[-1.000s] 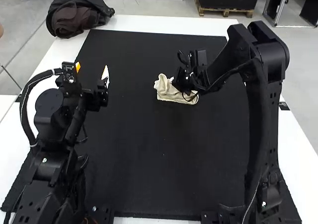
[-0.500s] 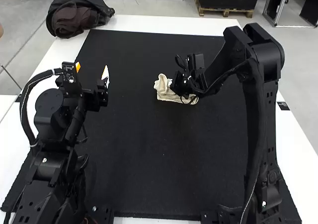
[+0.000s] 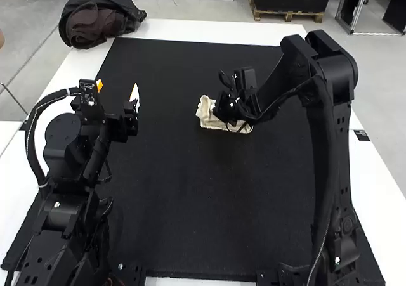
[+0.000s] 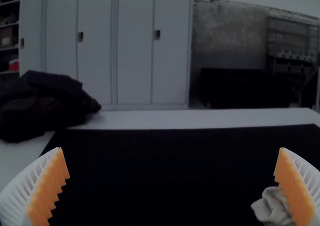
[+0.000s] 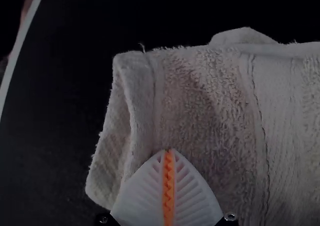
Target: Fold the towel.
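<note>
Legible text, brands, numbers, signs: none | high view: tiny white marks are dotting the upright black rectangular housing (image 3: 89, 96) on the black jointed left arm (image 3: 61, 200), staying unreadable at this size | small black rectangular patch (image 3: 361, 135) is lying on the white table border (image 3: 373, 172), giving no readable print

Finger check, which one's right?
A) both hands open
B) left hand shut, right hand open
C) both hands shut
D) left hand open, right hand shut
D: the left hand has its fingers wide apart, while the right hand has its two orange pads meeting, with the towel behind them in its wrist view.
</note>
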